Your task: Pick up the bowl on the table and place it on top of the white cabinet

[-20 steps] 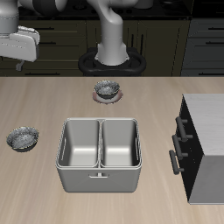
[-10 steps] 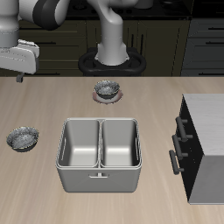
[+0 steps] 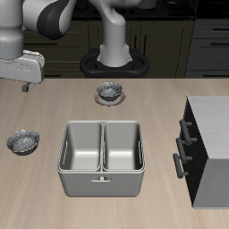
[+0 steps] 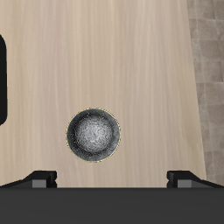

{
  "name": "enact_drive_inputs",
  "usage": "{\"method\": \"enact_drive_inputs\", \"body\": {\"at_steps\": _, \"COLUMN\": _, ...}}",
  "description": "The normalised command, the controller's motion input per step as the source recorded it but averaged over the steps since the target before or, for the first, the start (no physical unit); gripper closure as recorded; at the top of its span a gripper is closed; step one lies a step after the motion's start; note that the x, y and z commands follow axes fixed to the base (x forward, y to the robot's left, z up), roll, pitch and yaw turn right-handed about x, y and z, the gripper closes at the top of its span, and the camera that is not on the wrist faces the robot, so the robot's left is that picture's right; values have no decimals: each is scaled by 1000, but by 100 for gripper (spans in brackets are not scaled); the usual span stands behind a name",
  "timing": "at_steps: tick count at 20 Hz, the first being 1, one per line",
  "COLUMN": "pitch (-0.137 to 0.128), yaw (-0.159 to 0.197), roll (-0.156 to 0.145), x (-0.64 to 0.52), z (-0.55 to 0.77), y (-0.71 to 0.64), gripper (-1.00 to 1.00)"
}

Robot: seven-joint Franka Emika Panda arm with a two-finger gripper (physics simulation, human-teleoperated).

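While tool (image 3: pixel 25 87) hovers high, fingers spread — bowl (image 3: pixel 22 140) lies below, untouched, on table (image 3: pixel 54 112).

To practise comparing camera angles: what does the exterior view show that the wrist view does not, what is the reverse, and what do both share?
Only the exterior view shows the whole steel double basin, the white cabinet and a second grey bowl farther back. Only the wrist view shows how the gripper stands: fingertips wide apart, open, holding nothing. Both show the table and, apparently, the same bowl resting on it.
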Motion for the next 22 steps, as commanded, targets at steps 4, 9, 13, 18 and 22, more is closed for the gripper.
{"method": "enact_drive_inputs", "body": {"at_steps": 4, "pitch": 22, "yaw": -12, "roll": 12, "x": 15, "z": -304, "y": 93, "gripper": -100}}
{"method": "enact_drive_inputs", "body": {"at_steps": 9, "pitch": 17, "yaw": -14, "roll": 0, "x": 42, "z": -287, "y": -4, "gripper": -100}}
{"method": "enact_drive_inputs", "body": {"at_steps": 13, "pitch": 2, "yaw": 6, "roll": -22, "x": 34, "z": -229, "y": -91, "gripper": -100}}
{"method": "enact_drive_inputs", "body": {"at_steps": 18, "pitch": -7, "yaw": -22, "roll": -15, "x": 30, "z": -198, "y": -100, "gripper": -100}}
{"method": "enact_drive_inputs", "body": {"at_steps": 22, "pitch": -2, "yaw": -13, "roll": -10, "x": 18, "z": -230, "y": -6, "gripper": -100}}
